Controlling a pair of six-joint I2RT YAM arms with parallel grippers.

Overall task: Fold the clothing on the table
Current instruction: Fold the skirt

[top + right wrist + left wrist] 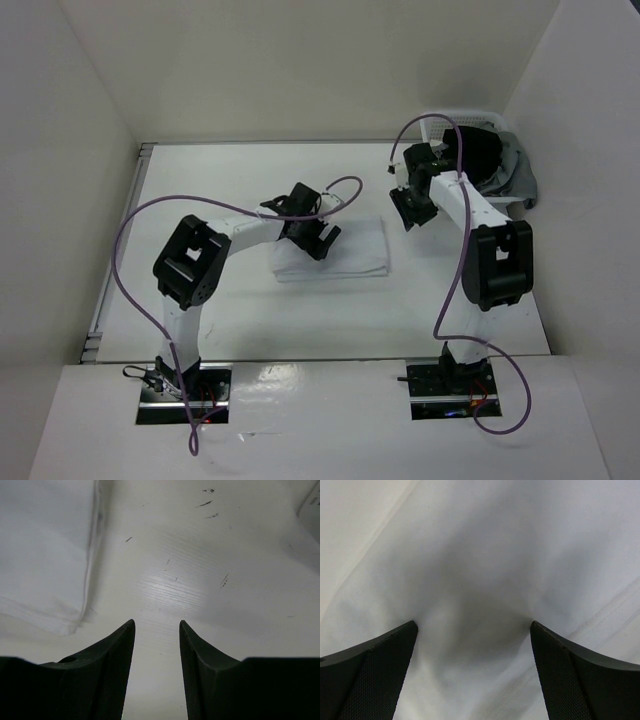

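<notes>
Our left gripper (322,240), fingers wide, sits on the cloth (358,252), which lies left-to-right; our right gripper (410,214), narrow and empty, hovers just right of it.

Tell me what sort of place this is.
Probably a robot test cell: white walls box in a table, the left arm and right arm are mounted at its edge, and a folded cloth lies on it.

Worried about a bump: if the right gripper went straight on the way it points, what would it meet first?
The right gripper would probably meet bare table, beside the clothing; depth unclear.
</notes>
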